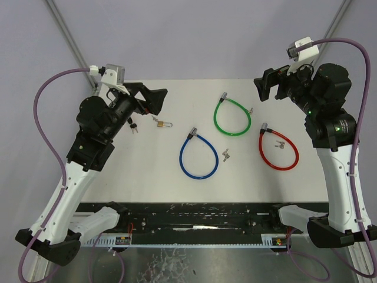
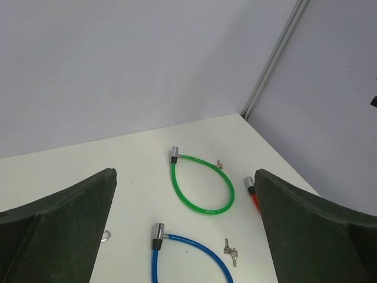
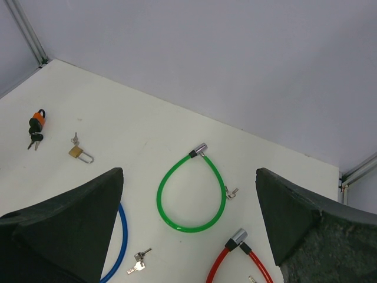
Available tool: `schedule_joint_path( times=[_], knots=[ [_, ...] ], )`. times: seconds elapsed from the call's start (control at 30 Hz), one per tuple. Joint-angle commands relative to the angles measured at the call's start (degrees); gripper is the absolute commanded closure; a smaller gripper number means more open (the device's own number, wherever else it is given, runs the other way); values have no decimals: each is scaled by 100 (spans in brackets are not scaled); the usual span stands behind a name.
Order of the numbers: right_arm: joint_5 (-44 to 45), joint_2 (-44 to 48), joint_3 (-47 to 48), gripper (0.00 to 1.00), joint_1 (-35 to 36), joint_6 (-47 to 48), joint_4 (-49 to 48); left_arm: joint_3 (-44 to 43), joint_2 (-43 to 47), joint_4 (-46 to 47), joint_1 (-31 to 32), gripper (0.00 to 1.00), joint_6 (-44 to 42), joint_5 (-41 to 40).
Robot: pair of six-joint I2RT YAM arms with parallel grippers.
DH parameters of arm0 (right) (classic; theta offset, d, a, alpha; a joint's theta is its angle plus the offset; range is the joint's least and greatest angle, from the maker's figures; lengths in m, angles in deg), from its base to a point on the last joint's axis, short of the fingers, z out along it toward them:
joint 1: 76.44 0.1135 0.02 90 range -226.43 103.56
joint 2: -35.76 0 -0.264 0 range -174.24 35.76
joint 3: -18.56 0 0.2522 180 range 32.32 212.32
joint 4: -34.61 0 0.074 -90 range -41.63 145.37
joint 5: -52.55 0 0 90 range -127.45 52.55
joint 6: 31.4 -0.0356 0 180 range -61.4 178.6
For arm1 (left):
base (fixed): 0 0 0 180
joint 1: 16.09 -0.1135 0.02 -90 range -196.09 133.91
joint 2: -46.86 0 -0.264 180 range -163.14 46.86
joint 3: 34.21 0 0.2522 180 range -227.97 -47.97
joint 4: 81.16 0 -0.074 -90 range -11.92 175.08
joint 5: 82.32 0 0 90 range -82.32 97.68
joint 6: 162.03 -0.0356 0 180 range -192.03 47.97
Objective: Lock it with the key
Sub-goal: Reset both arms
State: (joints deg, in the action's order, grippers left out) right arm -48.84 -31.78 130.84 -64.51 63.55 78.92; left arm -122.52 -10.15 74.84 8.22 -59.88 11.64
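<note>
Top external shows me left fingers (image 1: 152, 99) and right fingers (image 1: 266, 87) both spread, empty, above the bench (image 1: 147, 177). The brass padlock (image 1: 161, 124) lies near the left, its key (image 1: 154, 119) just beside: light, thin, slippery, so I'd pinch its flat bow.

On the table (image 1: 147, 174), a padlock (image 1: 163, 124) is set at the left. The middle cable lock (image 1: 181, 159) is laid right of it, with keys (image 1: 225, 155) just beside. The rear cable lock (image 1: 214, 118) is placed behind, and the right cable lock (image 1: 260, 148) rightmost.
</note>
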Motion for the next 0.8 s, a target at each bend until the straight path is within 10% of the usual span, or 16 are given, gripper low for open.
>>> schedule_joint_path(
  times=[0.0,0.77],
  knots=[
    [120,40,202,0,-20,-20,-192,-134,-11,18,-30,0,-124,-72],
    [116,40,161,0,-16,114,-209,-86,3,9,-33,0,-177,-104]
  ],
)
